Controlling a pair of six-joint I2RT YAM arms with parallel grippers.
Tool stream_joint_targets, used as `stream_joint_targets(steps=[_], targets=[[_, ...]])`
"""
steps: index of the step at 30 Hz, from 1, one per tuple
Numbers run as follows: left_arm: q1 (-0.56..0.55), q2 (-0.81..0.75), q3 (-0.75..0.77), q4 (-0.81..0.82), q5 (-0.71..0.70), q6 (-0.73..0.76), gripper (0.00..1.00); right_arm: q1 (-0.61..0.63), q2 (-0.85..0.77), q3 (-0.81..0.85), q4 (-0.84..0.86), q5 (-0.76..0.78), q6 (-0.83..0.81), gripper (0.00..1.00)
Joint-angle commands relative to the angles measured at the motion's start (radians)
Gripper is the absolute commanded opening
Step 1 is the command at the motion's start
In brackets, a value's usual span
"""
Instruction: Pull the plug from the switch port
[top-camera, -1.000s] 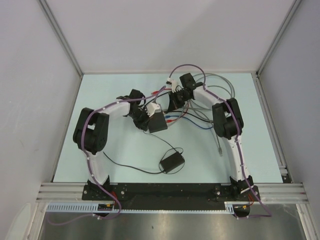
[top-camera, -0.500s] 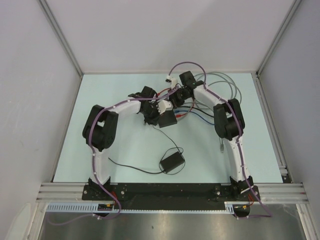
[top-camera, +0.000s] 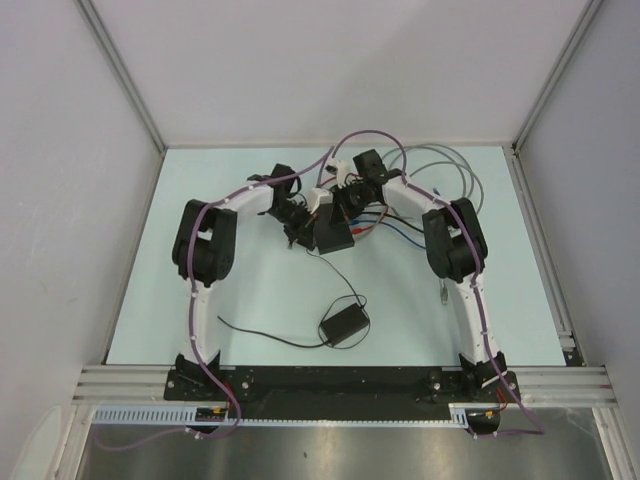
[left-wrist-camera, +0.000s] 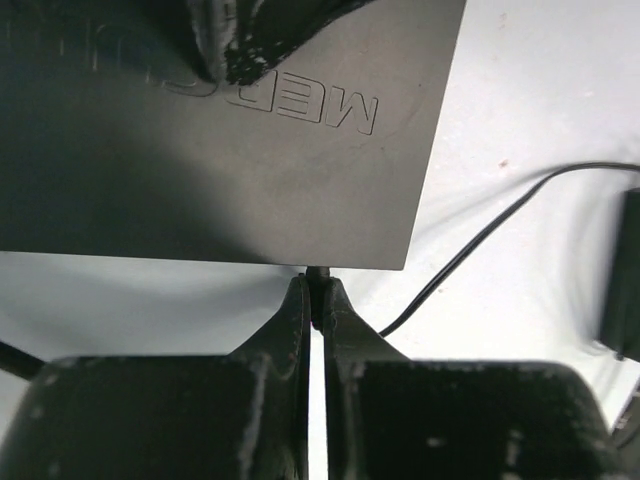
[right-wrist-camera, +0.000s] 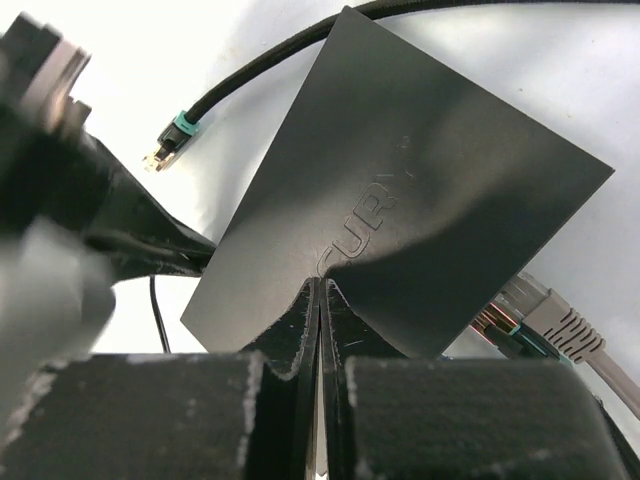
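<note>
Lying toward the far middle of the pale surface (top-camera: 250, 290), the switch (left-wrist-camera: 250, 170) is a flat matte-black box with raised lettering on its top, and both arms meet over it. The left claw (left-wrist-camera: 316, 300) is closed, its two fingertips pinched together on a small black plug (left-wrist-camera: 317, 273) that juts from the edge of the switch nearest that wrist camera; whether the plug is seated in its port cannot be told. A thin black cord (left-wrist-camera: 480, 235) curves away from behind those fingertips across the surface. The right claw (right-wrist-camera: 320, 292) is also closed and holds nothing, its tips meeting against the switch's top just inside one edge. In the right wrist view a grey connector (right-wrist-camera: 545, 322) sits at the switch's side next to other coloured plugs, and a braided black cable (right-wrist-camera: 260, 70) lies loose beside the box, its teal-booted end free on the surface. Nearer the arm bases, well apart from the switch, rests a smaller black power adapter (top-camera: 343, 325) with its cord trailing to the left.
</note>
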Motion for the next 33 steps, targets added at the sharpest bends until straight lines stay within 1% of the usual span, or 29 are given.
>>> stream_joint_targets(steps=[1,2,3,4,5,6,7,8,9,10,11,14,19,21,23,24,25,26,30,31,32,33], targets=[[0.051,-0.007,0.008,-0.077,0.152,-0.047,0.00,0.009,0.055,-0.085,-0.092,0.155,-0.072,0.00],[0.050,-0.028,-0.032,-0.024,0.123,-0.047,0.00,0.007,0.053,-0.093,-0.092,0.160,-0.076,0.00],[0.045,-0.052,-0.061,0.010,0.042,-0.047,0.00,0.010,0.053,-0.102,-0.093,0.175,-0.077,0.00],[0.030,-0.120,-0.096,0.064,-0.007,-0.047,0.00,0.012,0.053,-0.104,-0.095,0.182,-0.083,0.00],[0.018,-0.152,-0.168,0.107,-0.075,-0.044,0.00,0.015,0.053,-0.105,-0.098,0.186,-0.085,0.00],[0.001,-0.177,-0.199,0.189,-0.150,-0.044,0.00,0.019,0.052,-0.107,-0.096,0.200,-0.085,0.00],[-0.039,-0.235,-0.228,0.237,-0.339,-0.061,0.00,0.019,0.052,-0.110,-0.096,0.209,-0.086,0.00],[-0.054,-0.261,-0.300,0.280,-0.404,-0.065,0.00,0.023,0.050,-0.112,-0.095,0.214,-0.085,0.00],[-0.070,-0.295,-0.340,0.381,-0.463,-0.074,0.00,0.029,0.049,-0.115,-0.090,0.228,-0.083,0.00],[-0.090,-0.321,-0.375,0.408,-0.517,-0.075,0.00,0.029,0.049,-0.116,-0.090,0.232,-0.085,0.00],[-0.097,-0.356,-0.423,0.437,-0.538,-0.071,0.00,0.033,0.049,-0.118,-0.090,0.237,-0.086,0.00],[-0.128,-0.375,-0.487,0.509,-0.635,-0.055,0.00,0.042,0.050,-0.121,-0.089,0.251,-0.088,0.00],[-0.141,-0.344,-0.520,0.526,-0.745,-0.044,0.00,0.056,0.049,-0.133,-0.087,0.271,-0.092,0.00],[-0.141,-0.369,-0.581,0.586,-0.821,-0.026,0.00,0.064,0.047,-0.139,-0.087,0.283,-0.094,0.00],[-0.153,-0.395,-0.663,0.656,-0.893,0.037,0.00,0.070,0.044,-0.144,-0.086,0.286,-0.097,0.00],[-0.165,-0.401,-0.688,0.736,-1.013,0.056,0.00,0.073,0.044,-0.144,-0.087,0.286,-0.099,0.00],[-0.176,-0.412,-0.704,0.756,-1.028,0.085,0.00,0.073,0.047,-0.142,-0.090,0.287,-0.100,0.00],[-0.174,-0.415,-0.711,0.756,-1.013,0.085,0.00,0.075,0.047,-0.142,-0.090,0.289,-0.102,0.00],[-0.141,-0.419,-0.676,0.674,-0.869,0.047,0.00,0.078,0.047,-0.141,-0.093,0.298,-0.103,0.00],[-0.110,-0.419,-0.661,0.607,-0.721,0.025,0.00,0.078,0.047,-0.141,-0.095,0.297,-0.105,0.00],[-0.089,-0.404,-0.606,0.532,-0.607,0.024,0.00,0.079,0.046,-0.141,-0.095,0.298,-0.106,0.00],[-0.047,-0.392,-0.577,0.415,-0.409,0.021,0.00,0.081,0.046,-0.142,-0.096,0.298,-0.108,0.00]])
